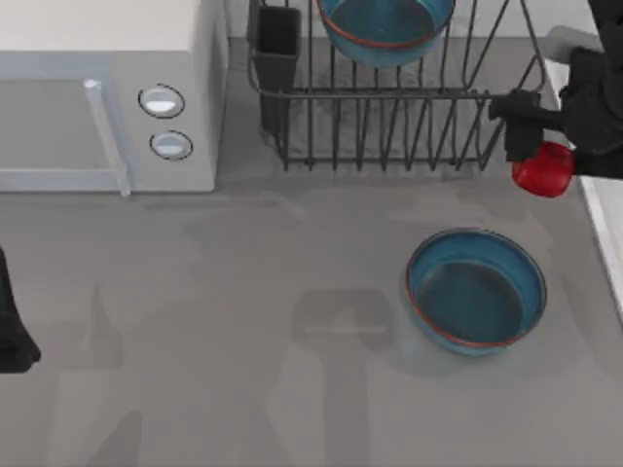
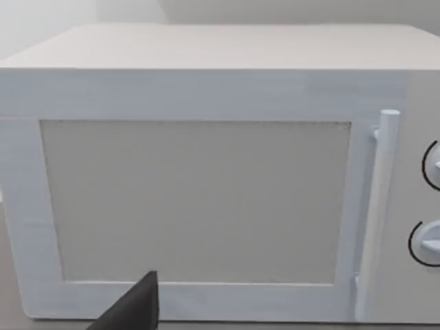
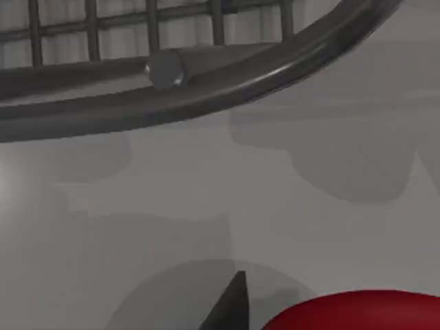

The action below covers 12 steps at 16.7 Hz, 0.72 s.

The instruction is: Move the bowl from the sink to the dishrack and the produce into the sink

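Observation:
One deep-blue bowl [image 1: 386, 27] rests in the dark wire dishrack [image 1: 389, 126] at the back. A second bowl [image 1: 475, 290], alike in look, stands upright on the grey table in front of the rack. The red produce [image 1: 543, 170] hangs just off the rack's front right corner, with my right gripper [image 1: 531, 148] shut on it. In the right wrist view the produce [image 3: 357, 313] sits beside a dark fingertip [image 3: 230, 306], with the rack's bars [image 3: 206, 82] beyond. The sink's white rim [image 1: 605, 233] runs along the right edge. My left arm [image 1: 12, 336] is parked at the left edge.
A white microwave [image 1: 107, 97] with two round knobs fills the back left; in the left wrist view its door [image 2: 199, 199] is close ahead. A black utensil cup [image 1: 277, 49] sits at the rack's left corner. Bare table lies in the front and middle.

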{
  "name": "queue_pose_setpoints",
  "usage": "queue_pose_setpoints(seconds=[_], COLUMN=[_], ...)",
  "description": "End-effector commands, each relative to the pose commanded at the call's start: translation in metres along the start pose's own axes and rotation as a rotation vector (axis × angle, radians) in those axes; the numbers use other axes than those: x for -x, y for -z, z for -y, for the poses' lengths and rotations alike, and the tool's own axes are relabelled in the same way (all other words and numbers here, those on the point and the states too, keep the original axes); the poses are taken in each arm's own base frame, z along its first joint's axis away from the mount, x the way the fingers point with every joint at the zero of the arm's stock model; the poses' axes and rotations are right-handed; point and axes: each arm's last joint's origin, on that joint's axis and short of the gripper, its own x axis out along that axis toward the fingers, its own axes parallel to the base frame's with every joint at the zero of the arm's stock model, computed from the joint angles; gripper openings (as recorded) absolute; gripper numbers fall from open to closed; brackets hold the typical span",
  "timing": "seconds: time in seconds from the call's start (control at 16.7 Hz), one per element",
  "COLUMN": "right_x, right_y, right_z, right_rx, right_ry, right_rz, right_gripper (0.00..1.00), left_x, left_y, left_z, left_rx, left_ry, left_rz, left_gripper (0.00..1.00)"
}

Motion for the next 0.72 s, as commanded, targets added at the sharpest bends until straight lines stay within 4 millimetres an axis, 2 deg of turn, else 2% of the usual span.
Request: queue_pose_setpoints(seconds=[0.18, 0.36, 0.54, 0.72], right_x=[-0.005, 0.001, 0.019, 0.047], right_y=[-0.01, -0.008, 0.005, 0.026], right_z=[0.052, 0.107, 0.156, 0.19], right_rx=[-0.028, -0.025, 0.023, 0.105], right_ry=[-0.078, -0.122, -0.115, -0.06], right_rz=[0.194, 0.429, 0.686, 0.922], right_gripper=[0.0, 0.0, 0.0, 0.0], left_x=[0.0, 0.0, 0.0, 0.0], left_y=[0.0, 0.0, 0.0, 0.0], left_z=[0.0, 0.0, 0.0, 0.0], left_rx=[0.0, 0.0, 0.0, 0.0], left_ry=[0.0, 0.0, 0.0, 0.0], left_rz=[0.0, 0.0, 0.0, 0.0], left_gripper=[1.0, 1.0, 1.0, 1.0])
